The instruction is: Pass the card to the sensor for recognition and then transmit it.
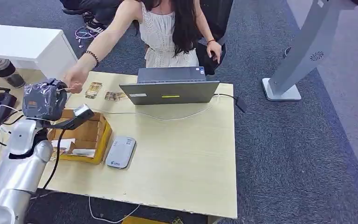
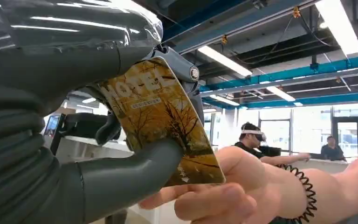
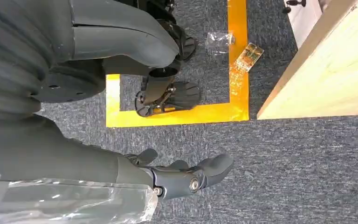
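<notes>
Card [image 2: 161, 123], yellow-brown with a tree print and hotel lettering, pinched between the thick thumb [image 2: 121, 175] and the darker fingers of the left hand [image 1: 44, 100], raised over the far left of the table [image 1: 186, 158]. Person's hand [image 2: 214, 196] reaching in, fingertips against the card's free lower edge just past the thumb; in the head view, that same hand meeting the robot's at its far side. Card reader [image 1: 120, 152] lying flat on the table nearer the robot and to the right of the left hand, beside the cardboard box [image 1: 86, 135] that sits under the forearm. More cards [image 1: 93, 89] on the table just beyond the left hand, near the laptop [image 1: 170, 88].

Probably the handover step, with the card being taken from the person. To do it well: keep the wrist steady, hold the card firmly between thumb and fingers, and move off only once the person's pinch has opened. No pulling back before then, no twisting, since a thin stiff card slips sideways easily. Keep thumb and fingers closed, then draw straight away, keeping off the box rim and the dark cable hanging by the forearm.

Right hand [image 3: 182, 175] hanging beside the table over the grey carpet, fingers loosely curved and apart, holding nothing.
</notes>
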Controlling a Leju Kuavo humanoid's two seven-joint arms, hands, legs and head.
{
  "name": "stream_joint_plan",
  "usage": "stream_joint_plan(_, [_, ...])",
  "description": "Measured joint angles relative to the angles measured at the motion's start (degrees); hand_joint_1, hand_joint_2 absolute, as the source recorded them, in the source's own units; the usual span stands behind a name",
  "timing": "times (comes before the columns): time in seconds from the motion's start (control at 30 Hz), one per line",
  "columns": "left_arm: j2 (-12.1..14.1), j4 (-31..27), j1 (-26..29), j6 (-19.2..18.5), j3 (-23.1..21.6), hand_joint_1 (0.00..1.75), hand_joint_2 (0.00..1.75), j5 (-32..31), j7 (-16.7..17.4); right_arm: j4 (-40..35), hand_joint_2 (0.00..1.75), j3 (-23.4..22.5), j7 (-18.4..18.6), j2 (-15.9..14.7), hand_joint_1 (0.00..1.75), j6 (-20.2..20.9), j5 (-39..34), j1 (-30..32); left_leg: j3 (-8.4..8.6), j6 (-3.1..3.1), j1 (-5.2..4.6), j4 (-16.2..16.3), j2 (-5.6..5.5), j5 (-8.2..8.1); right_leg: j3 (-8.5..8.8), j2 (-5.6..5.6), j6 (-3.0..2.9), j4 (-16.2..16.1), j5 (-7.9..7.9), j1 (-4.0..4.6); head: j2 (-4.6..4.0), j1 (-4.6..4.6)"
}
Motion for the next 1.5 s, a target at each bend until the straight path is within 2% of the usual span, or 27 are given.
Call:
stream_joint_plan(1.17, [-0.1,-0.2,1.0,0.2,0.0,1.75,1.75,0.6,0.0,0.0,1.75,1.0,-0.1,0.0,0.00,-0.1,-1.0,0.1,0.01,0.00,-0.01,0.0,0.01,0.00,0.00,0.01,0.00,0.0,0.00,0.00,0.00,0.00])
stream_joint_plan(1.33, [-1.2,-6.4,6.0,1.5,-1.1,1.75,1.75,-0.1,-0.6,0.0,1.75,1.0,-0.8,0.0,0.00,-0.3,-2.4,0.6,-0.01,0.03,-0.03,0.0,0.06,-0.03,-0.02,0.04,0.01,0.0,-0.01,-0.01,0.00,0.02])
stream_joint_plan(1.43, [-1.9,-11.9,9.8,-1.0,-3.2,1.75,1.75,-0.6,-0.7,0.0,1.75,1.0,-1.2,0.0,0.00,-0.7,-3.4,1.0,-0.02,0.07,-0.03,0.0,0.07,-0.06,-0.03,0.05,0.03,-0.1,-0.02,-0.01,0.00,0.02])
stream_joint_plan(1.5, [-2.2,-15.3,11.4,-5.5,-5.3,1.75,1.75,-1.8,-1.9,0.0,1.75,1.0,-1.8,0.0,0.00,-0.8,-4.2,1.2,-0.04,0.07,-0.04,0.0,0.05,-0.06,-0.03,0.03,0.03,-0.1,-0.02,-0.01,0.00,0.00])
